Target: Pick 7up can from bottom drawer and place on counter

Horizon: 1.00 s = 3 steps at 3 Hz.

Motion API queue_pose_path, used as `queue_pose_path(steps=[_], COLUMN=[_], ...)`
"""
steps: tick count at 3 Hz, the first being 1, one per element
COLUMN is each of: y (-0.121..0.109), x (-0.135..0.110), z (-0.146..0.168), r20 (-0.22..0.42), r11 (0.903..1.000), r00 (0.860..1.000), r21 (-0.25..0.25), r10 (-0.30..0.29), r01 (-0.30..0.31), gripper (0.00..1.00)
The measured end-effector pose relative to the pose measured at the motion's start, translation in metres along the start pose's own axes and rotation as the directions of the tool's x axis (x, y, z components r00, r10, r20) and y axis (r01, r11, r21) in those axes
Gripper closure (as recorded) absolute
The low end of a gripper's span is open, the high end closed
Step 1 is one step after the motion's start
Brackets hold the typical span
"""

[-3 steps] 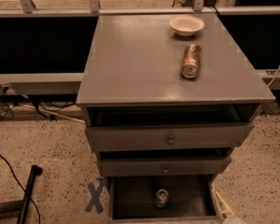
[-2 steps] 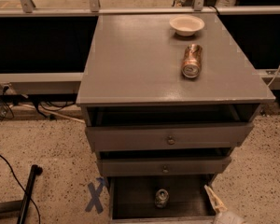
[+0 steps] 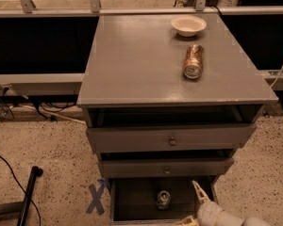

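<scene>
We find the desk (image 3: 141, 60) to be a wide, flat grey rectangle, matte with a faint sheen. Most of its surface is bare, which leaves room to set a can down. Below it, the two knobbed drawers (image 3: 172, 138) sit slightly pulled out, each a plain grey painted front with one small round knob. The bottom drawer (image 3: 132, 199) is pulled out furthest. We judge this is to expose its dark interior from above; its walls are thin and grey. The end effector (image 3: 192, 205) enters at the lower right, just beside the drawer's right wall. Its pale, tapered fingers (image 3: 198, 191) are spread apart and hold nothing, which looks like an approach to the drawer. A shallow cream bowl (image 3: 188, 25), round and smooth, sits near the desk's far edge. A copper-orange can (image 3: 193, 61) lies on its side close to it, a glossy metal cylinder. The 7up can (image 3: 163, 199) stands upright on the drawer floor, silver top upward, near the end effector but apart from it.
</scene>
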<state>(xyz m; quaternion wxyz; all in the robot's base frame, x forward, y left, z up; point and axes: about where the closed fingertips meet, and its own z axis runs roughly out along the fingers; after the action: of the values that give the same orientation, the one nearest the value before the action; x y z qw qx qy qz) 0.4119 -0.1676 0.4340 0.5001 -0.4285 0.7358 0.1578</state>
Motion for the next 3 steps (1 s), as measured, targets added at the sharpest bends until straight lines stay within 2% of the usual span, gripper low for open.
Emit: queue_pose_path(steps=[1,2,3], y=[0.015,0.032,0.031], x=[0.044,0.079,0.087], z=[0.041,0.084,0.103], r20=[0.031,0.052,0.067], r11=[0.9970,0.9887,0.9854], r00=[0.997,0.989,0.983], r21=[-0.034,-0.056,-0.035], r10=[0.071,0.142,0.169], r01=[-0.070,-0.139,-0.167], gripper=[0.00,0.00,0.00])
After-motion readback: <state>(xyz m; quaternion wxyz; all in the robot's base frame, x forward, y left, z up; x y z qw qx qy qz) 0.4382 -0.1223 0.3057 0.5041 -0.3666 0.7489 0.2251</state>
